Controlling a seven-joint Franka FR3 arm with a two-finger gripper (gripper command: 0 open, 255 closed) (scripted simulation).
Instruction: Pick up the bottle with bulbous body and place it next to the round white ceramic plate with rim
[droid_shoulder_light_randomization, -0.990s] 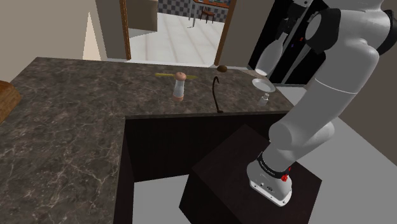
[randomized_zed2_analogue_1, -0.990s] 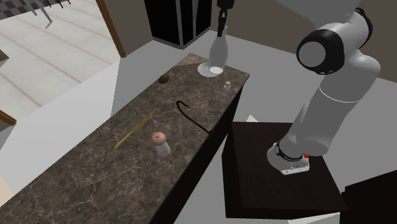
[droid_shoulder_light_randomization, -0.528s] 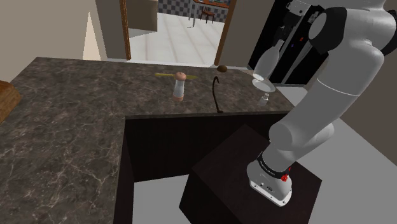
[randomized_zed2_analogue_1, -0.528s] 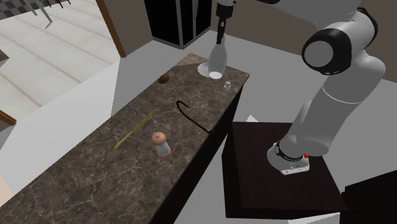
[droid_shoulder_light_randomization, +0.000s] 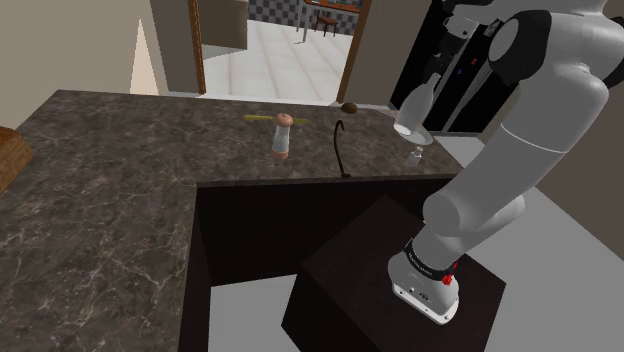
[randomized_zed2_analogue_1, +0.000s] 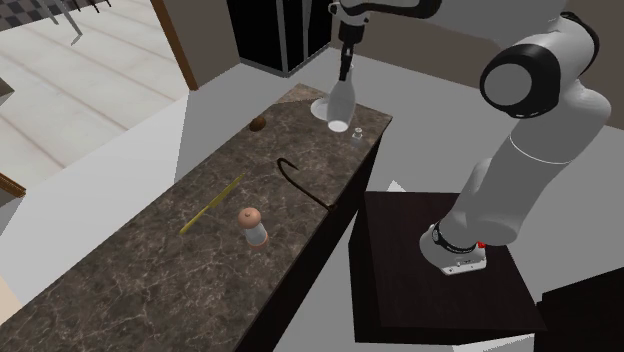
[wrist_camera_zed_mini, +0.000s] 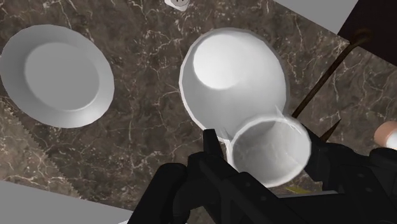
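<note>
Bottle (wrist_camera_zed_mini: 232, 70): one, plain white, smooth; bulbous body, narrow neck, upright. Hand (wrist_camera_zed_mini: 267, 153): black, fingers clamped on neck. Bottle base over table end; contact with table not discernible.
Plate (wrist_camera_zed_mini: 56, 75): one, round, white, raised rim; flat on table, apart from bottle, at its 9 o'clock in second exterior view.
Table (droid_shoulder_light_randomization: 110, 200): dark stone, pale veins.
Others, one each: small white piece (randomized_zed2_analogue_1: 357, 132) at bottle's 5 o'clock; black curved hook (randomized_zed2_analogue_1: 306, 181); yellow stick (randomized_zed2_analogue_1: 212, 205); pink-capped cylinder (randomized_zed2_analogue_1: 253, 226); brown lump (randomized_zed2_analogue_1: 258, 125).

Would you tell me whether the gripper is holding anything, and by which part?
The gripper holds the white bulbous bottle by its narrow neck, near the top, fingers on either side.
</note>
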